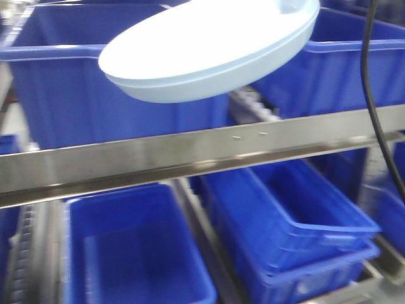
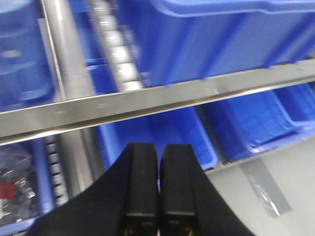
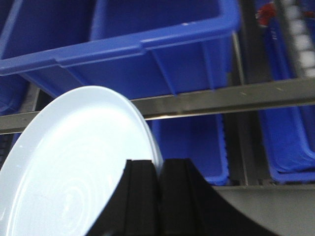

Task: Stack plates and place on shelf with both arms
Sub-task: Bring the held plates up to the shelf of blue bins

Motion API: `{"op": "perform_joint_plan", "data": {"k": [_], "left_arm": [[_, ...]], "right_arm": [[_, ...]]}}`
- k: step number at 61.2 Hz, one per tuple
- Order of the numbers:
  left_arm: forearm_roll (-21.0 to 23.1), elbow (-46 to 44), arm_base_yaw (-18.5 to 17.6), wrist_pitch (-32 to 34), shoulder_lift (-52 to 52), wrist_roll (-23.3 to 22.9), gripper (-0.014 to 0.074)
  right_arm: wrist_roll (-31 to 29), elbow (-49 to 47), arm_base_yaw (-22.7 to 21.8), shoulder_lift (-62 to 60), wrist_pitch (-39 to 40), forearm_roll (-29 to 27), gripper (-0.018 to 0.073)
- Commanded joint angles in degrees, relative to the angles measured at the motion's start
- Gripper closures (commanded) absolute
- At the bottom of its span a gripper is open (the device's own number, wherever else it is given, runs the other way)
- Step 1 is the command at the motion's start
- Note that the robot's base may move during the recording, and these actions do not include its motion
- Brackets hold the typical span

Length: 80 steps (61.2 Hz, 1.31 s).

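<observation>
The right end effector (image 3: 158,196) pinches the rim of the stacked plates (image 1: 209,50). It holds them tilted in the air, well in front of the shelf's steel rail (image 1: 190,151). The left end effector (image 2: 158,191) is closed and empty, facing the blue bins (image 2: 231,44).

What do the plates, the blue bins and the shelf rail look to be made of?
The plates: likely melamine or glazed ceramic; pale bluish-white, glossy, strong glare. The blue bins: moulded plastic, smooth, with ribbed rims. The shelf rail: brushed metal, probably steel or aluminium; dull streaky reflections.
</observation>
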<state>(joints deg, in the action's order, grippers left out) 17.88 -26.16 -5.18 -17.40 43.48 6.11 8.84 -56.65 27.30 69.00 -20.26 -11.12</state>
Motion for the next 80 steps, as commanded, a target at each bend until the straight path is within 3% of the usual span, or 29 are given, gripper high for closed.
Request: {"op": "perform_joint_plan", "data": {"k": [1,80], "left_arm": [[0.85,-1.6,-0.43,4.46,0.04,-0.08,0.051],[0.85,-1.6,-0.43,4.46,0.04,-0.08,0.051]], "right_arm": [[-0.2,-1.83,-0.33,-1.81,5.15,-0.51,0.0503],[-0.2,-1.83,-0.33,-1.81,5.15,-0.51,0.0503]]}}
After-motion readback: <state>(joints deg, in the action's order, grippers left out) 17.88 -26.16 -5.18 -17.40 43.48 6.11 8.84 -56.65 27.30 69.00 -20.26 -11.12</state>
